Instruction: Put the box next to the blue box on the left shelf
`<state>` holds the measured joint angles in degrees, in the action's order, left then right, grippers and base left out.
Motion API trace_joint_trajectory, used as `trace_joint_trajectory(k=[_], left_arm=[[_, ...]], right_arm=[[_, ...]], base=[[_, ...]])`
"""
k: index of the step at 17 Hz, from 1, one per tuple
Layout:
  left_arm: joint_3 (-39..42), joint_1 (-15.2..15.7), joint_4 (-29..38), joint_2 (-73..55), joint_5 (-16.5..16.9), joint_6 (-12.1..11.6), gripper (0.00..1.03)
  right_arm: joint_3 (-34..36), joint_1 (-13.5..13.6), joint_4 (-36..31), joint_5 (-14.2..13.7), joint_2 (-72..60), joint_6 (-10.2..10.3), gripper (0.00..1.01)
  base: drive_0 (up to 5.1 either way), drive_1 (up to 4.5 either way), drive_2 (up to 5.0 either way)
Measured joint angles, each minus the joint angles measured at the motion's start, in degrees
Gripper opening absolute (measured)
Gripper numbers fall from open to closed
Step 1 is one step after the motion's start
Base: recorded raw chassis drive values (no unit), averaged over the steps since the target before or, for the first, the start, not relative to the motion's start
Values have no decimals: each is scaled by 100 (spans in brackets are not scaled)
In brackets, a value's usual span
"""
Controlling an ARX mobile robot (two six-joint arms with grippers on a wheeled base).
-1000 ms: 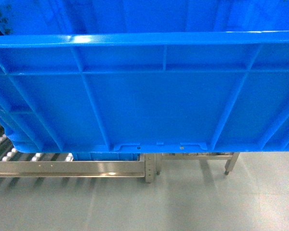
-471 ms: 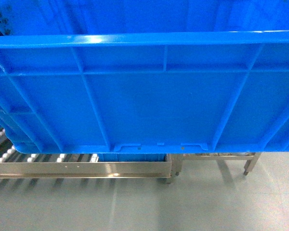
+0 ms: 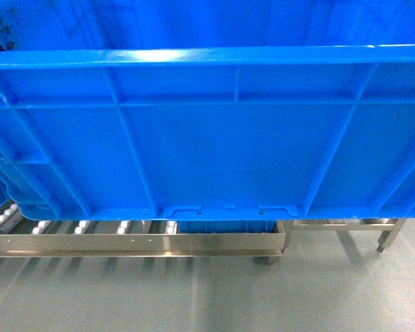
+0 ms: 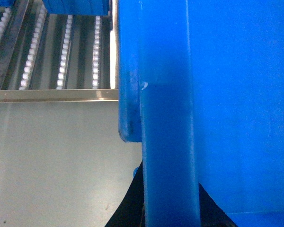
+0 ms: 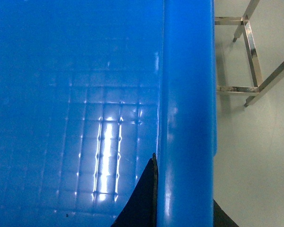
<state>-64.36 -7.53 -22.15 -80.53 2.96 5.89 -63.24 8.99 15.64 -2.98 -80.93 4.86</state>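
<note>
The left gripper [image 4: 168,208] is clamping the left rim of the box [image 3: 207,131]; the right gripper [image 5: 182,203] is clamping the right rim; the box is hanging above the floor [image 3: 194,297], blocking most of the head view; beyond, a second blue box [image 3: 225,226] is sitting on the roller shelf [image 3: 124,242]; a metal frame [image 5: 248,56] is standing right.

Head camera looked forward and down, pressed close behind the blue box [image 3: 214,138]; each wrist camera hugged a box end wall, left one sharing the roller shelf [image 4: 52,52].
</note>
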Motion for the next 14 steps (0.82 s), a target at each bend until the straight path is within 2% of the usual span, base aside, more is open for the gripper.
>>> trace_joint_trajectory(k=[14], left_arm=[[0, 0, 20, 0, 2, -2, 5]], right_arm=[[0, 0, 0, -2, 0, 0, 7]], base=[[-497, 244, 244]])
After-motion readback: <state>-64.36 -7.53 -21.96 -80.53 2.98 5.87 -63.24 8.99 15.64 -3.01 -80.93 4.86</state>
